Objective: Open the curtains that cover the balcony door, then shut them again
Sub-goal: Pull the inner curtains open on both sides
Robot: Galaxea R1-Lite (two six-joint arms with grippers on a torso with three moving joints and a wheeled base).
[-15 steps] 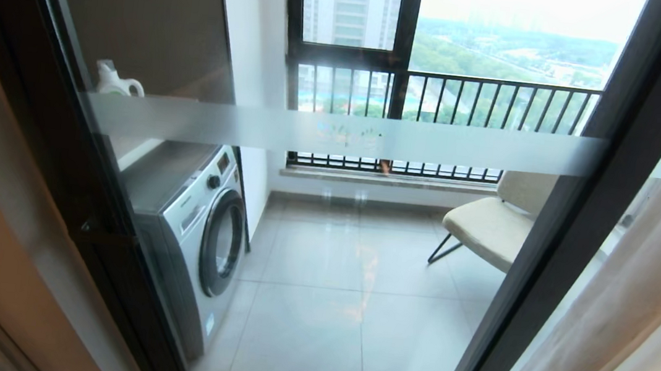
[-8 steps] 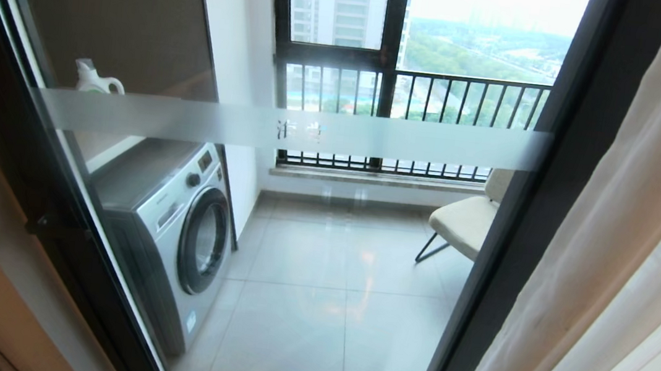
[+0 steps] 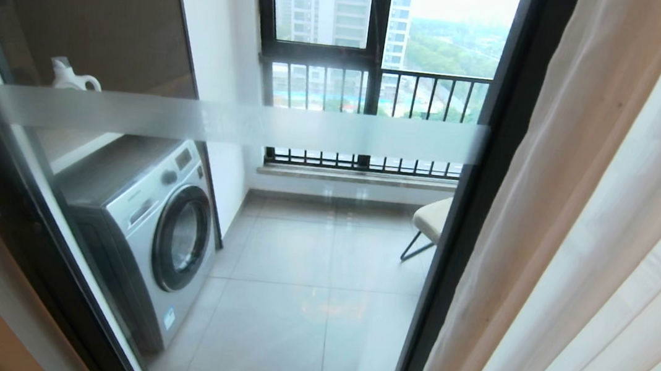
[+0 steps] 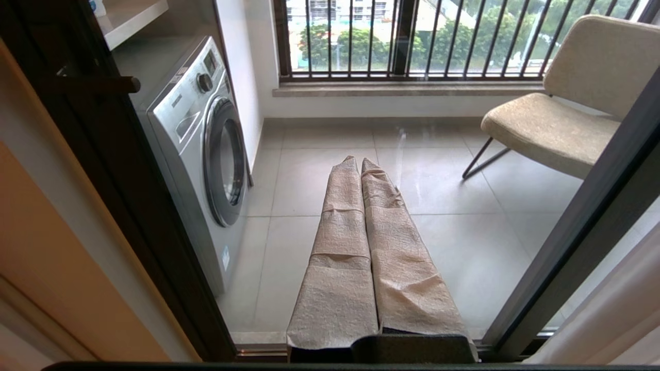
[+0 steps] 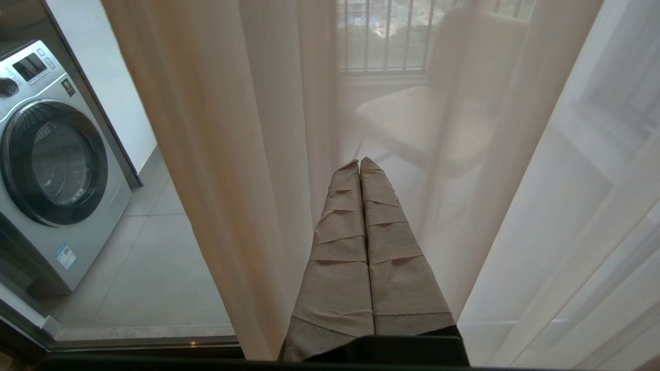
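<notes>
In the head view the balcony door [image 3: 273, 253] fills the left and the middle, and its frosted band [image 3: 238, 124] crosses the glass; some faint marks on the band cannot be read. The curtains [image 3: 598, 241] hang at the right side and cover the view there. Behind the glass stand a washing machine [image 3: 141, 232] and a white bottle [image 3: 69, 76] (half hidden by the band). Of the chair [image 3: 431, 219] only a corner shows.

In the left wrist view the left gripper [image 4: 359, 161] points at the glass, its two wrapped fingers pressed together and holding nothing. The washing machine has a small logo, too small to read.

In the right wrist view the right gripper [image 5: 359, 161] is also closed and empty, just before the thin sheer curtain [image 5: 464, 154]. The chair behind it is only a pale shape.
</notes>
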